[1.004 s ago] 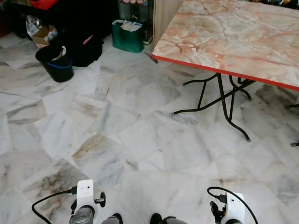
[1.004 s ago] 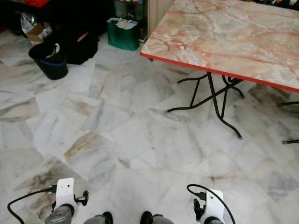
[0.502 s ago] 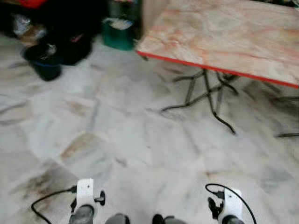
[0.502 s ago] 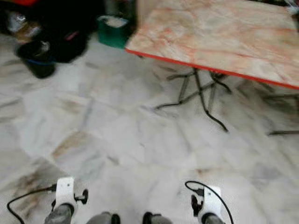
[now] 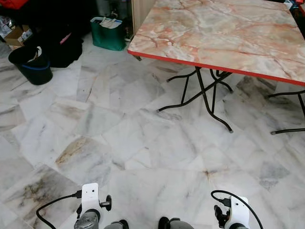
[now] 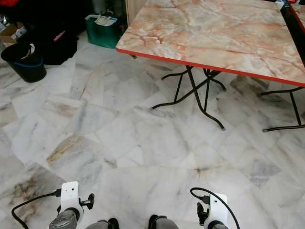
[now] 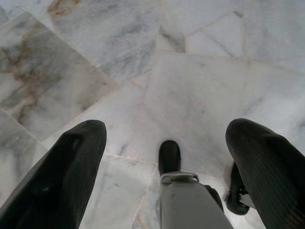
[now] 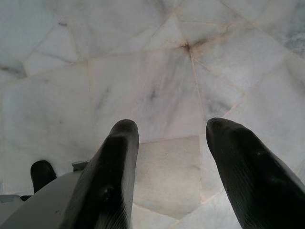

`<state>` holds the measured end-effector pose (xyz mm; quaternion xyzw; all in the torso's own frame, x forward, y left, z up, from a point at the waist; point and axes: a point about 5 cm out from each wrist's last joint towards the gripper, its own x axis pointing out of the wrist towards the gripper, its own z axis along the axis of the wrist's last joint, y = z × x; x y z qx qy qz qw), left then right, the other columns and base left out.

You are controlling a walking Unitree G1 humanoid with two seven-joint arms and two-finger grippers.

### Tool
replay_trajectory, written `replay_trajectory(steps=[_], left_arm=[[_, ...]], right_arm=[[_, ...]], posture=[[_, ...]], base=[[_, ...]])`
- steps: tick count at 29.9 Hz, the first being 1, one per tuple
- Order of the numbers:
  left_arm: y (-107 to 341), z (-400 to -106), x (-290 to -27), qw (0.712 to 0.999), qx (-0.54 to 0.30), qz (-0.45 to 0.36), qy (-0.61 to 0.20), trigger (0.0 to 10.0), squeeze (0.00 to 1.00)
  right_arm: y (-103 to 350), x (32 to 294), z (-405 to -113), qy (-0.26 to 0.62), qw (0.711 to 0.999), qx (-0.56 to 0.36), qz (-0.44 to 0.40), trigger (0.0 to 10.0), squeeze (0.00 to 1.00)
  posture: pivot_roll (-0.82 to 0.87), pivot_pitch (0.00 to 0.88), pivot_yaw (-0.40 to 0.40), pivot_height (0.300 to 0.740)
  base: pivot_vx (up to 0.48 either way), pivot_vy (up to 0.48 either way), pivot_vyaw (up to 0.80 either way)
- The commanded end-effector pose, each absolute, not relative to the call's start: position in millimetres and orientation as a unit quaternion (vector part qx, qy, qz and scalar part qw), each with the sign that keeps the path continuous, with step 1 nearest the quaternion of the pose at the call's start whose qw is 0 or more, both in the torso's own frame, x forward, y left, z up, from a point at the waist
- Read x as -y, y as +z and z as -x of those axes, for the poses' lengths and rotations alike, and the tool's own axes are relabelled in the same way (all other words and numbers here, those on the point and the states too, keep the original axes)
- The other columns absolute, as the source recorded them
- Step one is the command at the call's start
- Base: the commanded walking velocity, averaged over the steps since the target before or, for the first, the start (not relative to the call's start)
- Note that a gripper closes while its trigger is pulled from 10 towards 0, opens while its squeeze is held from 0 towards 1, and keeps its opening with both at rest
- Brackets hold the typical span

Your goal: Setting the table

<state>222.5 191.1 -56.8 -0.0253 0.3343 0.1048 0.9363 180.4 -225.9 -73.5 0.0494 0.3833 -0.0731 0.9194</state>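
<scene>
Robot stands on a white and grey marble tile floor [image 5: 119, 138] w/ a few brown-stained tiles, both arms hanging low at its sides. Left gripper [image 7: 164, 143] points down at the floor, fingers [image 7: 62, 176] spread wide apart, holding nothing; the wrist view looks past them to the robot's own grey leg and black foot [image 7: 169, 155] on the tiles. Right gripper [image 8: 171, 152] likewise points at the floor, its two black fingers [image 8: 112, 176] parted w/ bare tile between them, nothing gripped. In the head views the white wrist units of the left arm [image 5: 89, 200] and right arm [image 5: 237, 210] sit at the lower edge, each w/ a black cable looping off it. Ahead and to the robot's right is the folding table [image 5: 224, 33]: pinkish-orange marble-pattern top w/ a red edge band, on thin black metal legs [image 5: 205, 95]; its near edge is the part closest to the robot, and the visible top carries nothing. Beyond the table's left corner, against dark furniture, stands a green bag [image 5: 107, 34] w/ pale contents. Further left on the floor is a black bucket [image 5: 32, 64] w/ a blue band, next to a black bag [image 5: 64, 45]. A cardboard box [image 5: 16, 34] sits at the far-left edge
</scene>
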Motion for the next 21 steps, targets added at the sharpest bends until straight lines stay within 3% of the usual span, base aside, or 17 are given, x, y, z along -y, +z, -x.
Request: replay_trajectory(steps=[1, 14, 16, 21], left_arm=[[-59.8, -216.8, -197.2, 0.931, -0.344, 0.018, 0.117, 10.0, 0.00], [-61.8, -214.8, -192.1, 0.931, -0.350, 0.014, 0.106, 10.0, 0.00], [-61.6, -215.2, -192.3, 0.931, -0.349, 0.014, 0.104, 10.0, 0.00], [-61.2, -215.7, -192.2, 0.932, -0.348, 0.016, 0.103, 10.0, 0.00]], right_arm=[[-76.0, 226.7, -175.0, -0.078, 0.916, -0.390, -0.054, 10.0, 0.00], [-77.1, 226.6, -173.7, -0.082, 0.913, -0.396, -0.054, 10.0, 0.00], [-77.2, 226.3, -173.7, -0.083, 0.912, -0.397, -0.057, 10.0, 0.00], [-76.6, 226.3, -174.6, -0.082, 0.914, -0.393, -0.056, 10.0, 0.00]], posture=[[-0.01, 0.206, -0.051, 0.740], [-0.02, 0.209, -0.049, 0.740], [-0.02, 0.210, -0.048, 0.740], [-0.02, 0.211, -0.048, 0.740]], base=[[0.000, 0.000, 0.00], [0.301, 0.000, 0.00], [0.480, 0.000, -0.80], [0.480, 0.000, 0.00]])
